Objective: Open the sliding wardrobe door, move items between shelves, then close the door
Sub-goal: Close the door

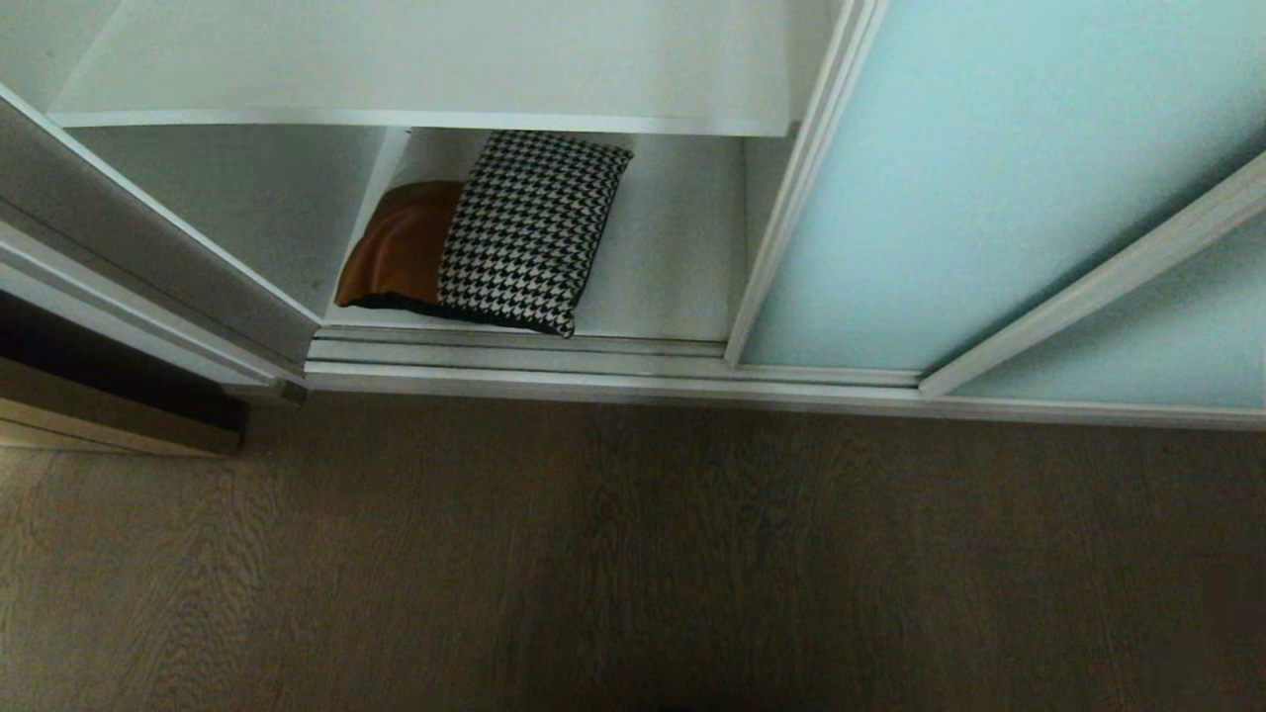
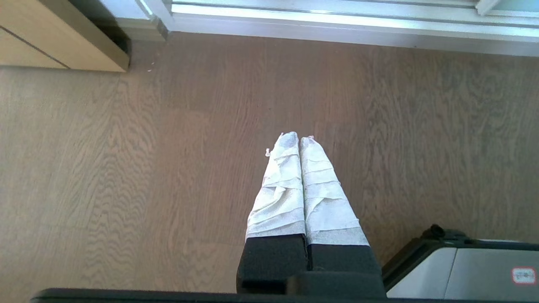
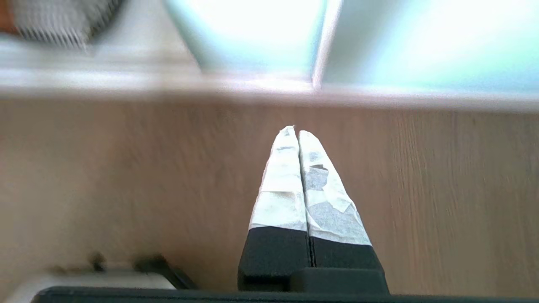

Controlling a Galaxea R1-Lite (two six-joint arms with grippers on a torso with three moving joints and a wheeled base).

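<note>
Nearest the robot lies the wood-grain floor (image 1: 633, 554), brown and bare in the head view, where neither arm shows. The left gripper (image 2: 299, 141) hangs over this floor in the left wrist view, its two tape-wrapped fingers (image 2: 280, 189) pressed together with nothing between them. A grey-white part of the robot's base (image 2: 463, 269) sits at the corner of that view, and a light wooden door (image 2: 50, 38) stands off to the side by the wardrobe's corner. The right gripper (image 3: 296, 131) is likewise closed and empty, its taped fingers (image 3: 282, 185) touching along their length above the floor, pointing toward the wardrobe's bottom track; that view is blurred.

Beyond the floor runs the silver-white floor track (image 1: 514, 361) of the wardrobe. The sliding wardrobe door (image 1: 949, 178), frosted pale aqua glass in a slim pale frame, stands to the right, leaving the left part of the wardrobe open. A second aqua panel (image 1: 1167, 336) overlaps in front of it at the far right.

Inside the opening, the cushion (image 1: 504, 232) rests on the bottom shelf (image 1: 663, 257), leaning tilted against the inner white wall, its tan-brown leather part to the left and its houndstooth part to the right. Above it sits a higher white shelf (image 1: 445, 59).
</note>
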